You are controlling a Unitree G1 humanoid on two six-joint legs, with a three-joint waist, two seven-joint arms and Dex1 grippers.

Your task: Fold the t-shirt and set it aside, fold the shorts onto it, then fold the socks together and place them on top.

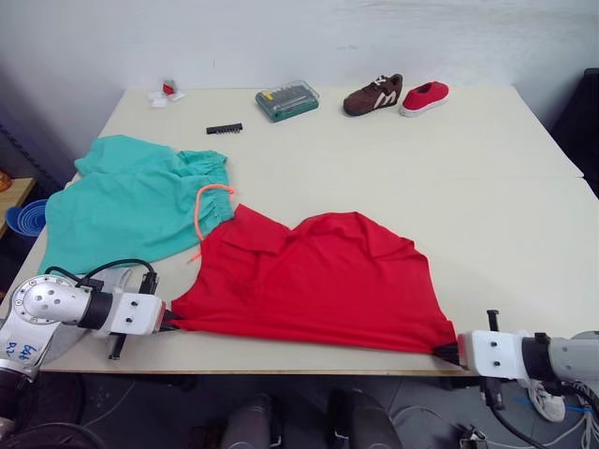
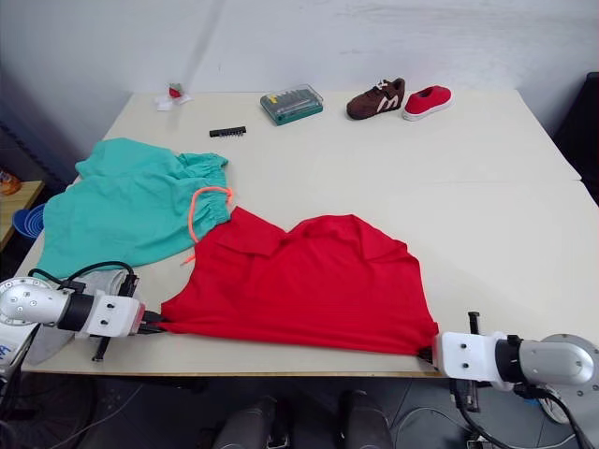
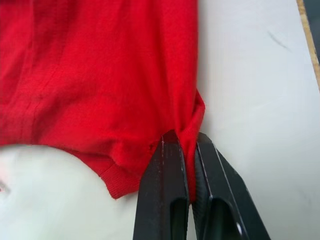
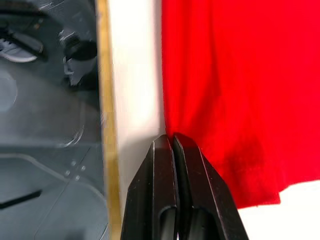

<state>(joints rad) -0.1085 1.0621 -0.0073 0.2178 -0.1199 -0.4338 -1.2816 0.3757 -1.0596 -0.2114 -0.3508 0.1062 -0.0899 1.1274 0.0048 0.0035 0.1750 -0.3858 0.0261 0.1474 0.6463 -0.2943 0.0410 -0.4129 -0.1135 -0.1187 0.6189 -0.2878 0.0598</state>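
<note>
Left gripper [image 3: 182, 142] clamped on the near left corner of the t-shirt [image 1: 318, 281], a pinch of red cloth caught between its black fingers. Right gripper [image 4: 170, 139] closed likewise on the near right corner, close to the front table [image 1: 449, 168] edge. T-shirt lies spread at the near middle of the table, far edge rumpled, its left shoulder touching the shorts [image 1: 131, 206]. Shorts lie flat at the left, orange drawstring [image 1: 201, 220] trailing toward the red cloth. Grey socks [image 1: 98, 285] appear to sit partly behind the left arm at the near left corner.

Step in hand, as judged: first fold of the t-shirt. Next move likely calls for opening both grippers and letting go of the corners, with the shirt still spread at the near edge.
</note>
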